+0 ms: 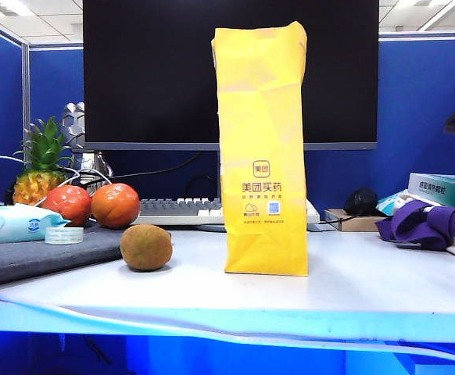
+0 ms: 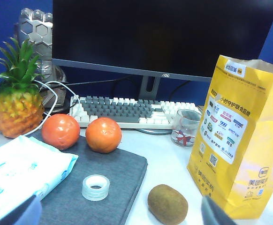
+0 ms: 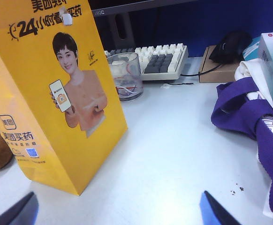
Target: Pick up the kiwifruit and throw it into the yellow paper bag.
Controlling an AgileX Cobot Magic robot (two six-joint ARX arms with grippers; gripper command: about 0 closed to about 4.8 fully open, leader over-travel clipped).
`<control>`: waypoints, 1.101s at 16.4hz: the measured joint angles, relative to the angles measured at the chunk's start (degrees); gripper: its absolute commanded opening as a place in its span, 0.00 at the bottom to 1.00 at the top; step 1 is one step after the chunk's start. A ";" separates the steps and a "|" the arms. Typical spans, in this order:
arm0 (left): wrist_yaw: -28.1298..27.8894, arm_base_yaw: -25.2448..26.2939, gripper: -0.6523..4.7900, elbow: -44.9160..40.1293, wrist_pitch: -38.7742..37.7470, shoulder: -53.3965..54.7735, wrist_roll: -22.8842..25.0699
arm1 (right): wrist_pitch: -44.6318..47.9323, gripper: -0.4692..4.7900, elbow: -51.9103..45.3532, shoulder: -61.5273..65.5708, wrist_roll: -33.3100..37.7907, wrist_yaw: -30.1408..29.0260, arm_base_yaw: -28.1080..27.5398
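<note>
Nothing is picked yet: the kiwifruit (image 2: 167, 204) lies on the table (image 1: 368, 281) just beside the upright yellow paper bag (image 1: 263, 148). Left hand (image 2: 120, 213) and right hand (image 3: 117, 211) hover wide, empty (bag between them). Next, the left should descend over the fruit.

You had the fuzzy brown kiwifruit (image 1: 145, 247) lying on the white table, just beside the bag (image 1: 263, 148), which stood upright, tall, yellow and creased.
</note>
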 measured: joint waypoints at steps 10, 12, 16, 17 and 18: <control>0.07 -0.02 1.00 0.00 0.00 0.00 -2.62 | 0.00 1.00 0.00 0.00 0.00 0.00 0.00; 1.16 -0.02 1.00 0.26 -0.13 0.00 -2.95 | 0.00 1.00 0.00 0.00 0.00 -0.02 0.00; 2.32 -0.02 1.00 5.97 0.35 2.73 -3.87 | 4.79 1.00 0.00 0.02 0.00 0.00 0.00; 2.03 -0.02 1.00 7.65 0.50 5.60 -3.87 | 8.00 1.00 0.00 0.02 0.00 -0.04 0.00; 1.86 -0.02 1.00 9.40 0.37 9.05 -3.80 | 11.69 1.00 0.09 0.00 0.02 -0.26 0.02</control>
